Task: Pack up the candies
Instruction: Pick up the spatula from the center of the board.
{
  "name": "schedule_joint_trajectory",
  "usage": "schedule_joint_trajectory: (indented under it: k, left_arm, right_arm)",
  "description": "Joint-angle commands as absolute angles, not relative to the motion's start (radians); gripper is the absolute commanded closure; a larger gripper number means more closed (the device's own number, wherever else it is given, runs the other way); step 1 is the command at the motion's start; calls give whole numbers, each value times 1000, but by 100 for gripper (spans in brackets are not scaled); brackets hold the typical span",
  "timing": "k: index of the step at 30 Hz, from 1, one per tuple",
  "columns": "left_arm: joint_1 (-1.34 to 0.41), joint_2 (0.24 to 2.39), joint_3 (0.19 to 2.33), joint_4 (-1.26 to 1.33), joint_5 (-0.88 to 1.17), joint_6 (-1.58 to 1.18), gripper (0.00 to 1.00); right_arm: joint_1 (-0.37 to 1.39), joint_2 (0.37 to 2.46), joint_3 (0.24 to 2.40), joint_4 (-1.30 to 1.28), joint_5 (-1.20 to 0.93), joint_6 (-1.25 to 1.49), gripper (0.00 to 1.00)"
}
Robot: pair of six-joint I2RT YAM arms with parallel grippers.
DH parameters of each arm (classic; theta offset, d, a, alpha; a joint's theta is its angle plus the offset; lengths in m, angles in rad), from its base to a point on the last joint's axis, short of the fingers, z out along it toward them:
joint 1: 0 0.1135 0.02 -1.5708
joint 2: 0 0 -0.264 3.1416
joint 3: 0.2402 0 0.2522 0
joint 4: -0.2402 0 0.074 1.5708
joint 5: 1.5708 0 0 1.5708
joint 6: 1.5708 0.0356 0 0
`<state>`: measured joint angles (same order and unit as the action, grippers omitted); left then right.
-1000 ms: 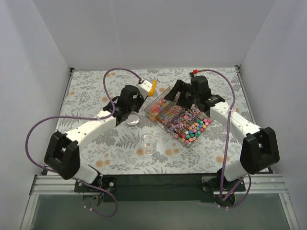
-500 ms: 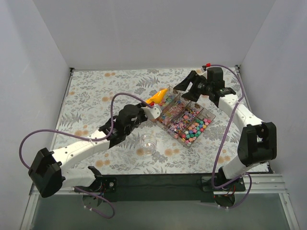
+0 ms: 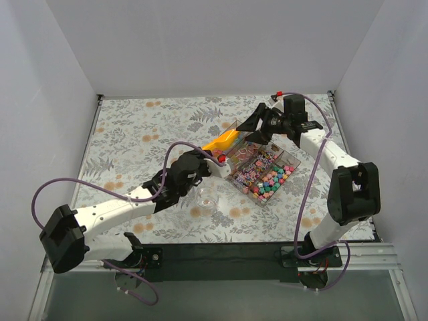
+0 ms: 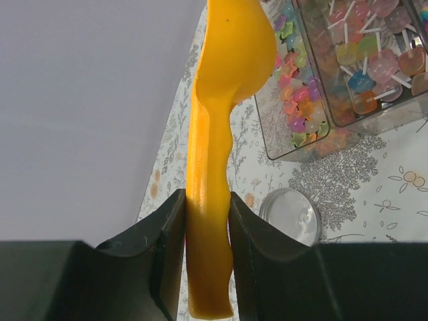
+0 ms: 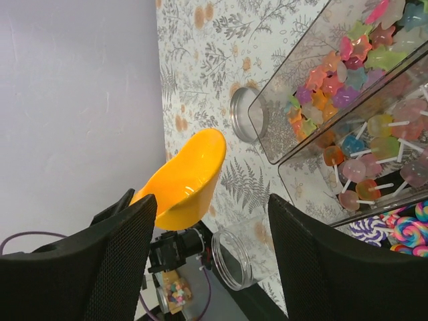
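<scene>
We hold the orange scoop (image 3: 224, 140) high, candies (image 3: 269, 180) sitting in the tray (image 3: 296, 160)
From above, our left gripper (image 3: 210, 152) clamps the scoop over the tray's ten o'clock edge, jar (image 3: 207, 198) at eight. Left wrist: jaws pinch the scoop thinly, so we reckon it could twist when digging in. Right wrist: the right gripper (image 5: 210, 214) gapes empty; closing in now might knock the scoop.

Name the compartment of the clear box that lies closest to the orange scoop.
The one with the star-shaped candies, at the end beside the orange scoop; the lollipops lie in compartments beyond it.
</scene>
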<state>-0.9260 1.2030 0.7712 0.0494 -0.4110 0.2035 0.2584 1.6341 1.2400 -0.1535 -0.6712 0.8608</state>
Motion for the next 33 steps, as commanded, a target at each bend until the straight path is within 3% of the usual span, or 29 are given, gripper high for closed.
schedule_joint_trajectory:
  k: [1,15,21,27,29,33]
  left_arm:
    - [-942,1193,758,121,-456,262,100]
    - [-1015,1173,687,202,-483,342,100]
    - [-1020,1183,667,261,-497,380,100]
    - [-1020,1184,658,265,-492,374,100]
    - [-1022,1181,655,265,-489,370,97]
    - [-1022,1170,653,235,-474,330,81]
  right_arm:
    - [267,1644,1253,-126,-741,839,27]
    - [273,1718,1256,-141,-807,775,45]
    - [273,1736,1261,-161,-861,742,65]
    - [273,1740,1259,-181,-879,707,91]
    - [273,1741,1259,-181,-877,701,98]
    - [270,1730,1258,-181,-850,690,99]
